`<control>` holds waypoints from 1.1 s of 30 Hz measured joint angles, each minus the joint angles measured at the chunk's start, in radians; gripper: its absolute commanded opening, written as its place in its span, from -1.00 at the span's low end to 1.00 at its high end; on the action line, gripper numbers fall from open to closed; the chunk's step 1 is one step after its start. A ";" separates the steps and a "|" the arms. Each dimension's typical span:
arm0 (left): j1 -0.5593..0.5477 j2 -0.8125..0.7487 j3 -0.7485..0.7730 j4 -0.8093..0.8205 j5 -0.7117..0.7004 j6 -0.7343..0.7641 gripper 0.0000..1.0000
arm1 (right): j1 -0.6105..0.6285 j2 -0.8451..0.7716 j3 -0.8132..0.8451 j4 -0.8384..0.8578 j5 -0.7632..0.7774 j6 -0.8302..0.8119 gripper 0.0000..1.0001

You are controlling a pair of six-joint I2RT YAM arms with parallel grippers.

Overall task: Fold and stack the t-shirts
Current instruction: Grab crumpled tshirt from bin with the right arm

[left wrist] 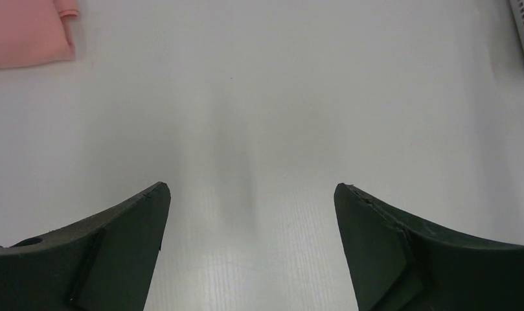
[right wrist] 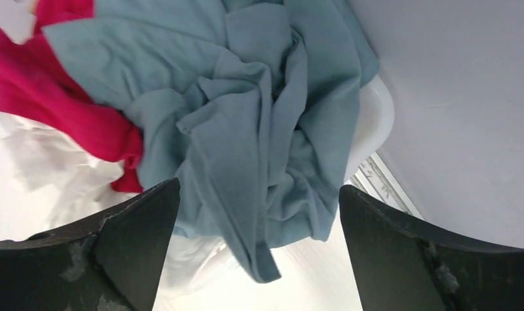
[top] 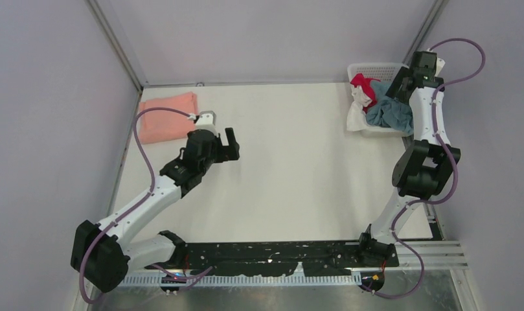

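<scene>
**Ana:** Where do the shirts lie?

**Ben:** A salmon-pink cotton t-shirt (top: 168,115) lies folded flat at the far left of the white desk (top: 291,168). The others are heaped in the white plastic lattice basket (top: 375,67) at the far right. A dusty teal cotton t-shirt (right wrist: 246,129) is crumpled on top, a bright red t-shirt (right wrist: 58,110) sits against it, and a white t-shirt (right wrist: 65,168) lies beneath, spilling over the basket's left rim.

**Ana:** And the arms?

**Ben:** The right claw (right wrist: 259,184) hangs over the basket with its jaws spread wide on either side of the teal heap, and it grips nothing. I cannot tell whether its tips touch the cloth. The left claw (top: 232,144) hovers above bare desk, near the pink shirt but apart from it, and it is also wide and empty.

**Ana:** Which step is this, then?

**Ben:** I judge it to be fetching the second shirt, the teal one. One shirt is folded and three remain in the basket.

**Ana:** What does the next move call for?

**Ben:** The right claw should descend onto a raised ridge of teal and close on that cloth alone, keeping clear of the red fold beside it. The lift should be high enough that the hem clears the rim, or the light basket may be dragged along. The shirt will sag and bunch, so it should go down on the open middle of the desk, where the left claw can help spread it flat.
</scene>
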 measured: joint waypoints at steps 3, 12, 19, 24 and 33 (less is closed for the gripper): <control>0.002 0.045 0.027 -0.002 0.036 0.000 0.99 | -0.020 0.042 0.012 -0.022 -0.006 -0.014 0.78; 0.021 0.077 0.068 -0.002 0.100 0.000 0.99 | -0.051 0.094 -0.010 0.008 -0.167 -0.037 -0.81; 0.027 0.066 0.068 -0.006 0.113 0.000 0.99 | -0.066 0.090 0.006 0.050 -0.262 -0.041 -0.90; 0.029 0.012 0.058 -0.006 0.113 0.000 0.99 | -0.068 -0.004 0.042 0.103 -0.249 -0.044 -0.89; 0.033 -0.117 0.000 -0.014 0.096 -0.008 0.99 | -0.072 -0.422 0.047 0.538 -0.223 -0.029 -0.89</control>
